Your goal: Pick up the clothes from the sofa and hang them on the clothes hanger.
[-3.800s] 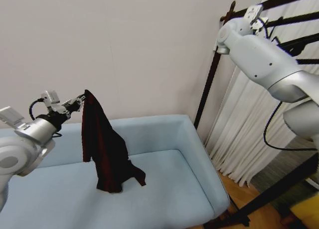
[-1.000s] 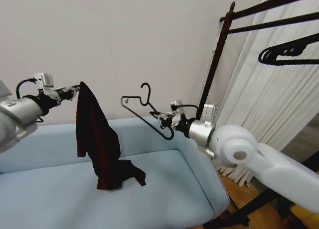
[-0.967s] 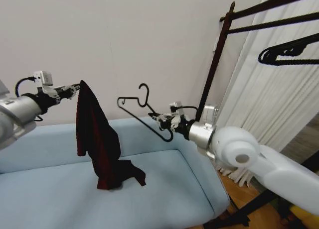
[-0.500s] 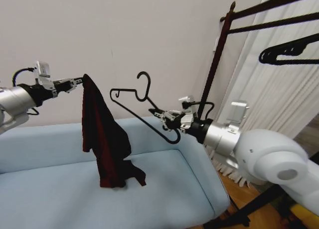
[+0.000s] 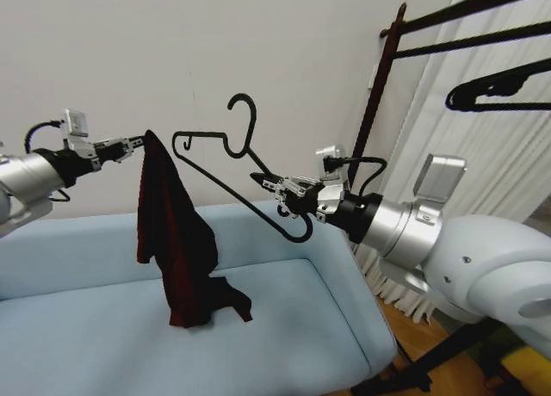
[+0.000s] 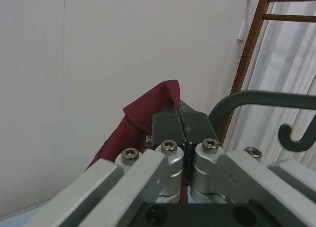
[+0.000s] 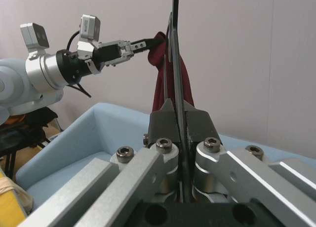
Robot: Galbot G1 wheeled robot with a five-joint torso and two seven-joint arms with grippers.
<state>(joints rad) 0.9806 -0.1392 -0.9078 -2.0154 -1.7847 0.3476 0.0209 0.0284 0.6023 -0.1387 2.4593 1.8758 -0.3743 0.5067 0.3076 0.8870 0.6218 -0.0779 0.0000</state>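
Note:
A dark red garment (image 5: 176, 241) hangs from my left gripper (image 5: 139, 143), which is shut on its top edge; its lower end rests on the light blue sofa (image 5: 284, 327). The left wrist view shows the pads pinching the red cloth (image 6: 148, 113). My right gripper (image 5: 277, 189) is shut on a black clothes hanger (image 5: 225, 172), held up beside the garment with its hook on top. In the right wrist view the hanger (image 7: 175, 49) rises straight from my right gripper (image 7: 180, 119), with the garment (image 7: 165, 79) and left gripper (image 7: 140, 42) beyond it.
A dark wooden clothes rack (image 5: 379, 95) stands to the right of the sofa, in front of a pale curtain (image 5: 465, 181). Another black hanger (image 5: 498, 84) hangs on its upper rail. A plain wall is behind the sofa.
My right arm came down from the rack with a hanger and has carried it left toward the garment. The left gripper stays raised with the garment.

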